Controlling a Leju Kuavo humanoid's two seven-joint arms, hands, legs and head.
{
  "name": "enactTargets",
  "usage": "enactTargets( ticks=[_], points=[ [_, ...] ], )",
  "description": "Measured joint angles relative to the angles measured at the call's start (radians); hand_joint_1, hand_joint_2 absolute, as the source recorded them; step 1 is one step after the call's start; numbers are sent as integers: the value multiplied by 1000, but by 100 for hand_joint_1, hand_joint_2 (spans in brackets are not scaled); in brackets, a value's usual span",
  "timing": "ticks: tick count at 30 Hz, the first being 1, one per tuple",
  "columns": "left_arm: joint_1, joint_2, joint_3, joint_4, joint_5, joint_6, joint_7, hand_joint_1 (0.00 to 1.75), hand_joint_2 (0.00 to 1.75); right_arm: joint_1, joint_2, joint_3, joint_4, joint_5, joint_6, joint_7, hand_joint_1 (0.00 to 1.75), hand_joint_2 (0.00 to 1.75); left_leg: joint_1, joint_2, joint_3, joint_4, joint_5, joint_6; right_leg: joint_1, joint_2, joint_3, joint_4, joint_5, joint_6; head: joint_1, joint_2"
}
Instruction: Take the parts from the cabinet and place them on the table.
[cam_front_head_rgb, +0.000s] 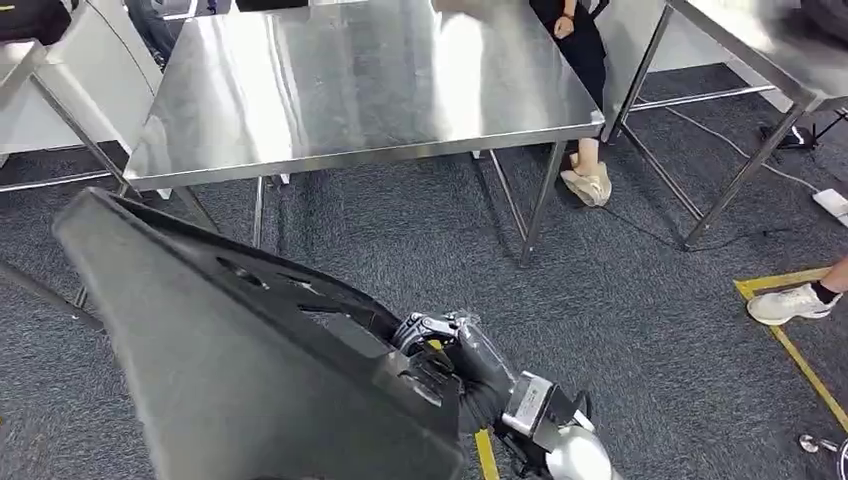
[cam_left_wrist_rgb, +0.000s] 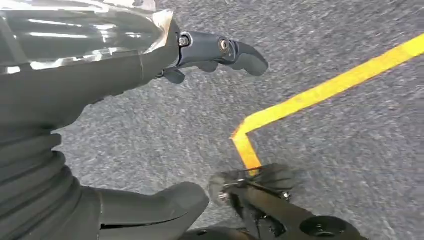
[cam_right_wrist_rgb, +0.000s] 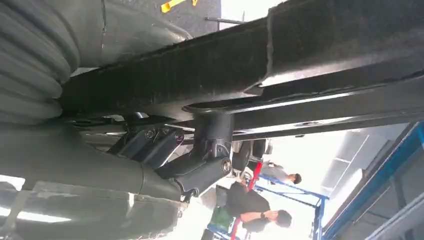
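We carried the part toward the bench.

Our right hand (cam_front_head_rgb: 440, 345) grasped the large black part (cam_front_head_rgb: 250, 360) at its near edge, fingers (cam_right_wrist_rgb: 200, 172) hooked under a rib, we judge so that the wide panel did not slip while we walked. The part hung low in front of us, above the carpet (cam_front_head_rgb: 620, 300), well short of the bench (cam_front_head_rgb: 360, 80); its long axis ran from our right hand forward and leftward. Our left hand (cam_left_wrist_rgb: 150, 65) was free, holding nothing, fingers loosely apart.
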Motion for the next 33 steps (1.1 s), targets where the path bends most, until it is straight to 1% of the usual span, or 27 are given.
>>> enactTargets(
  ticks=[1, 2, 3, 5, 6, 7, 9, 11, 12, 13, 14, 15, 16, 17, 18, 20, 21, 22, 23, 24, 26, 27, 28, 29, 31, 32, 33],
  points=[
    [0, 2, 0, 0, 0, 0, 0, 0, 175, 0, 0, 0, 0, 1, -1, -1, 171, 175, -16, 38, 18, -67, 72, 24, -2, -5, 2, -2, -11, 0, 0, 0],
    [-2, 2, 0, 0, 0, 0, 0, 0, 175, 0, 0, 2, 2, 2, -1, -2, 171, 175, -17, 40, 12, -61, 52, 22, 12, -11, 12, -1, -23, 7, 6, 0],
    [-4, 0, 0, 0, -1, 1, 0, 0, 175, -1, 0, 3, 1, 3, -2, -2, 171, 175, -21, 34, 20, -60, 61, 15, 13, -20, 11, -2, -30, 12, 6, 0],
    [-4, -1, 0, 1, -1, 1, 0, 0, 175, -2, 0, 4, 1, 3, -3, -3, 171, 175, -24, 11, 26, -64, 66, 18, 14, -39, 21, -16, -37, 23, 3, 0],
    [-4, -3, 0, 1, -1, 1, 0, 0, 175, -4, 1, 5, 0, 3, -3, -3, 171, 175, -17, 0, 37, -79, 69, 20, 26, -48, 32, -22, -44, 31, 4, 0],
    [-2, -5, 0, 1, -2, 1, -2, 0, 175, -6, 0, 5, 0, 3, -3, -3, 171, 175, -13, -10, 46, -91, 71, 23, 15, -21, 32, 1, -57, 33, 6, 0],
    [-6, -5, 0, 1, -2, 1, -2, 0, 175, -8, -1, 6, 0, 2, -4, -6, 171, 175, -6, -30, 51, -94, 70, 29, 13, 18, -48, 142, -111, 24, 6, 0],
    [-8, -5, 0, 1, -2, 1, -2, 0, 175, -4, -4, 6, 2, 3, -8, -4, 171, 175, -5, -55, 51, -93, 64, 32, 3, 27, -147, 285, -146, 29, 6, 0],
    [-7, -5, 0, 1, -2, 1, -2, 0, 175, -3, -5, 8, 3, 3, -8, -4, 171, 175, -4, -69, 53, -93, 63, 30, -2, 27, -175, 302, -137, 39, 6, 0],
    [-6, -6, 0, 1, -2, 1, -2, 0, 175, -3, -6, 8, 3, 4, -8, -4, 171, 175, -1, -83, 56, -93, 60, 27, -7, 28, -177, 273, -105, 54, 6, 0],
    [-5, -6, 0, 1, -2, 1, -2, 0, 175, -3, -6, 8, 3, 5, -9, -4, 171, 175, 1, -98, 61, -92, 58, 23, -12, 29, -160, 206, -59, 72, 6, 0],
    [-5, -6, 0, 1, -2, 1, -2, 0, 175, -4, -6, 8, 3, 5, -10, -4, 171, 175, 3, -114, 65, -91, 55, 18, -20, 45, -131, 114, -6, 89, 6, 0],
    [-5, -6, 0, 1, -4, 1, -2, 0, 175, -4, -6, 9, 3, 6, -11, -4, 171, 175, 4, -126, 62, -87, 53, 13, -29, 94, -111, 42, 28, 99, 8, 0],
    [-7, -6, 0, 1, -5, 1, -2, 0, 175, -4, -7, 10, 4, 6, -11, -4, 171, 175, -2, -139, 58, -74, 48, 5, -26, 115, -110, 22, 47, 88, 7, 0],
    [-6, -6, -1, 1, -7, 1, -2, 0, 175, -3, -9, 10, 4, 7, -11, -4, 171, 175, -2, -147, 58, -76, 47, 0, -26, 100, -108, 25, 50, 63, 5, 0],
    [1, -6, 0, 1, -8, 1, -2, 0, 175, -4, -10, 11, 4, 8, -12, -4, 171, 175, 3, -165, 57, -86, 52, -14, -16, 84, -94, 25, 52, 44, 6, 0],
    [3, -5, 0, 1, -8, 1, -2, 0, 175, -5, -9, 12, 4, 8, -12, -4, 171, 175, 4, -177, 55, -83, 53, -19, -29, 72, -92, 18, 58, 35, 5, 0],
    [5, -5, 0, 2, -9, 2, -3, 0, 175, -5, -8, 12, 4, 8, -12, -3, 171, 175, 1, -133, 45, -70, 42, -21, -31, 60, -86, 15, 60, 31, 3, 0],
    [4, -6, -1, 2, -9, 2, -3, 0, 175, -4, -7, 11, 4, 8, -13, -3, 171, 175, -3, -78, 28, -26, 10, -26, -30, 49, -84, 14, 59, 20, -7, 0],
    [0, -6, -1, 2, -9, 2, -3, 0, 175, -3, -8, 12, 3, 8, -13, -5, 171, 175, 1, -47, -4, 41, -26, -31, -28, 38, -82, 14, 56, 17, -9, 0],
    [-4, -7, -1, 2, -10, 2, -4, 0, 175, 0, -10, 12, 4, 10, -14, -3, 171, 175, 7, -23, -76, 188, -86, -38, -23, 15, -81, 15, 53, 13, -8, 0],
    [-3, -7, -1, 2, -10, 2, -4, 0, 175, 1, -10, 13, 4, 10, -13, -3, 171, 175, 11, -19, -91, 218, -90, -41, -23, 5, -80, 15, 51, 12, -8, 0],
    [-1, -7, -1, 2, -10, 2, -4, 0, 175, 1, -10, 14, 4, 10, -13, -3, 171, 175, 15, -19, -79, 196, -70, -44, -24, -2, -80, 15, 51, 12, -9, 0],
    [0, -5, -1, 2, -9, 2, -3, 0, 175, 1, -10, 14, 4, 8, -13, -3, 171, 175, 19, -18, -45, 137, -37, -46, -27, -5, -78, 15, 48, 15, -8, 0],
    [-1, -4, -1, 2, -9, 2, -2, 0, 175, 0, -10, 14, 4, 5, -13, -3, 171, 175, 25, -5, 60, -36, 30, -48, -30, -11, -70, 15, 41, 25, -9, 0],
    [-4, -5, -1, 2, -9, 2, -2, 0, 175, 0, -10, 14, 3, 5, -14, -4, 171, 175, 18, 1, 82, -66, 6, -49, -19, -13, -71, 17, 37, 32, -10, 0],
    [-5, -5, -1, 2, -10, 2, -2, 0, 175, -3, -10, 14, 3, 4, -14, -4, 171, 175, 16, -6, 84, -67, 7, -37, -16, -13, -71, 15, 35, 38, -8, 0]
  ],
)
